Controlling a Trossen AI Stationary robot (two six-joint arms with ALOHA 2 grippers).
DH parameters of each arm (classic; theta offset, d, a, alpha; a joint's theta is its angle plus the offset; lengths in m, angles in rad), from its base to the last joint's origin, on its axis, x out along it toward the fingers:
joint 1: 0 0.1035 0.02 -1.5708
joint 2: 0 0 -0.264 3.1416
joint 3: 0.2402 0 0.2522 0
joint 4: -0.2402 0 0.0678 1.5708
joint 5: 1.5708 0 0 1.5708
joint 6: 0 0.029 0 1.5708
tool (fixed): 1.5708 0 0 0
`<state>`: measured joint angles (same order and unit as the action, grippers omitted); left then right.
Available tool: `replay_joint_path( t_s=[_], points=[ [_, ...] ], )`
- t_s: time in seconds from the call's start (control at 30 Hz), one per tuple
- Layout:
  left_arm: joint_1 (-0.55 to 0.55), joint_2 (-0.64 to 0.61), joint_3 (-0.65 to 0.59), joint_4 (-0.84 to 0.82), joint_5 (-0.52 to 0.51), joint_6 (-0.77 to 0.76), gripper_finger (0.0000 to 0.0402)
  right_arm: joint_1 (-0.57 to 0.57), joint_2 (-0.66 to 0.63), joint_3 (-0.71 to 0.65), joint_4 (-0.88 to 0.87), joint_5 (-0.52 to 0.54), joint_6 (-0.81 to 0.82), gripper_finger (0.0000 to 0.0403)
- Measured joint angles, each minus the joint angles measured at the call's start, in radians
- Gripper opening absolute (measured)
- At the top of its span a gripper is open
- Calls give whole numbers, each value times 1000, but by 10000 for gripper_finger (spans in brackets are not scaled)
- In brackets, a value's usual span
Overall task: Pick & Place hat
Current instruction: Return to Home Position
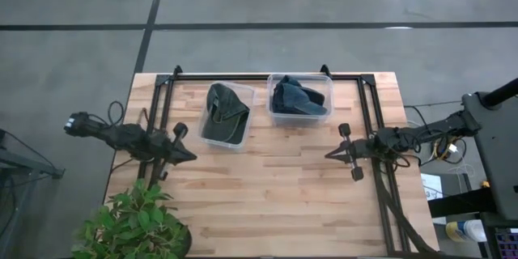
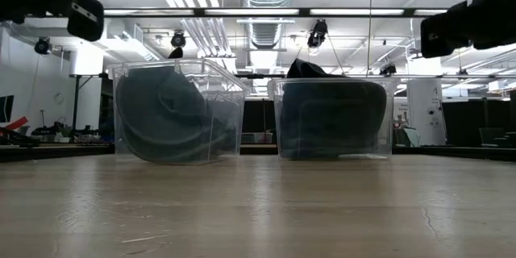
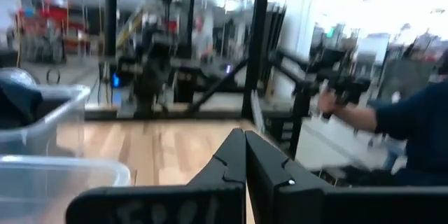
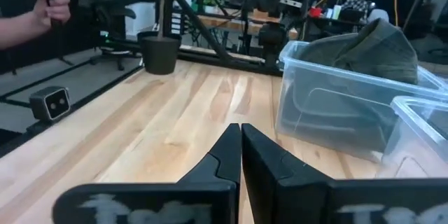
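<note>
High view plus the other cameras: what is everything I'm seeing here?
Table: one, light wood, centre.
Left bin: one, clear, on the table's edge away from the plant.
Right bin: one, clear, beside the left bin.
Green caps: number unclear, in left bin.
Blue caps: number unclear, dark, in right bin.
Plant: one, green, table corner.
Person: one, dark-blue sleeve, beyond table.
Left arm: one, dark, left edge, jaws shut.
Right arm: one, dark, right edge, jaws shut.

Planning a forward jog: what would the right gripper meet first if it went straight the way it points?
The way ahead of the right gripper looks free over the table; first in line is probably the left gripper, facing it. The left bin seems off that line.
</note>
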<state>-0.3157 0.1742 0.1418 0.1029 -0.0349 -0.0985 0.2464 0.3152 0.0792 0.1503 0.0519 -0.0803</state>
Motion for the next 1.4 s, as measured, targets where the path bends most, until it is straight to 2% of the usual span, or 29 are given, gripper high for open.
replay_joint_path(
  t_s=[0.17, 0.27, 0.57, 0.83, 1.4],
  points=[
    [2, -120, -64, -84, -4, 5, 0, -3, -78, -58, -23, 22, -5, 8],
    [2, -174, -84, -74, -12, 27, 0, -4, -118, -71, -72, 34, -7, 8],
    [6, -173, -113, -123, -23, 96, 0, -3, -156, -70, -130, 19, -2, 8],
    [6, -155, -112, -137, -53, 131, 0, -3, -155, -70, -110, 134, 75, 8],
    [6, -142, -114, -121, -61, 128, 0, -3, -155, -70, -110, 133, 133, 9]
  ],
)
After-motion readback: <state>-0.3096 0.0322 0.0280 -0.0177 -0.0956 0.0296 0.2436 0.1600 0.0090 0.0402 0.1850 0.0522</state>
